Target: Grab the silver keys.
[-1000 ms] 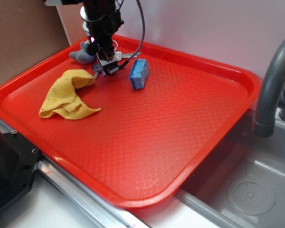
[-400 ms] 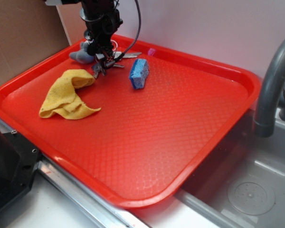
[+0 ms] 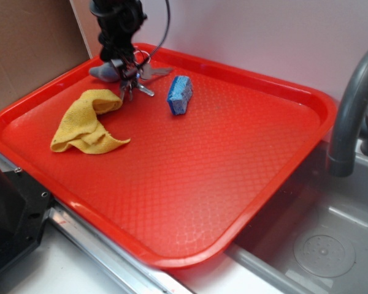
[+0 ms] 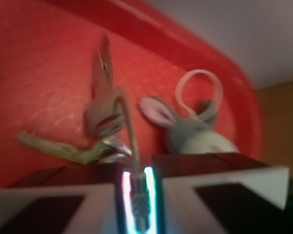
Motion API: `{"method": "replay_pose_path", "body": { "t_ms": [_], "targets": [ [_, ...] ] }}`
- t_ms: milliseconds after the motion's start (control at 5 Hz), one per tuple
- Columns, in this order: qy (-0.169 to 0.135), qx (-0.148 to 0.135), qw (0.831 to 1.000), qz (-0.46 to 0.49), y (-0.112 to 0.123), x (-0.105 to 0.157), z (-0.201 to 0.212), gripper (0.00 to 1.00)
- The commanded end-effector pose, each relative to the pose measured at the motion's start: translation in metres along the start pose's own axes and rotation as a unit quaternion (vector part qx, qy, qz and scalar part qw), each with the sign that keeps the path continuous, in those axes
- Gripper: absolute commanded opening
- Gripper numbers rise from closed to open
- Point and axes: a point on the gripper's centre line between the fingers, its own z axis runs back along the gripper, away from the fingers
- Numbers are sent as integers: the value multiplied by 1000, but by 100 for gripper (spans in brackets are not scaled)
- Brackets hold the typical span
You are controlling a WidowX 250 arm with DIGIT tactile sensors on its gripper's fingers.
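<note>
1. Here the claw [image 3: 127,72] is closed on the wire ring of the silver keys [image 3: 138,76]; in the wrist view the ring [image 4: 129,141] runs straight down into the narrow slit between the two jaws, so the grip is on the wire, not on a key blade.
2. The silver keys sit at the far left corner of the red tray [image 3: 282,177], directly under the claw and fanned out below it; whether the lowest blades touch the tray floor or hang just clear I cannot tell.
3. One key [image 4: 103,80] points up and away from the claw in the wrist view, another [image 4: 53,146] lies out sideways to the left, so the bunch has no single long axis; it pivots loosely about the ring.
4. The grey plush mouse [image 3: 106,71] is just beside the claw, behind it, with its pale loop [image 4: 198,92] close to the keys but apart from them.
5. The blue sponge [image 3: 180,94] stands near on the right, and the yellow cloth [image 3: 89,125] lies nearer the front.
6. My judgement: the grasp looks made, and a straight lift should clear the mouse, though a thin wire hold may slip.
</note>
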Motion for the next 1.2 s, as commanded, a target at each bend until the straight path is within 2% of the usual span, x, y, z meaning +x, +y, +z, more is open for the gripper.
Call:
{"method": "replay_pose_path", "body": {
  "t_ms": [0, 200, 400, 1000],
  "targets": [
    [-30, -91, 995, -1, -10, -13, 135, 0],
    [1, -146, 988, -43, -19, 9, 192, 0],
    [25, -159, 984, -81, -36, 24, 208, 0],
    [50, -187, 977, -87, -50, 24, 197, 0]
  ]
}}
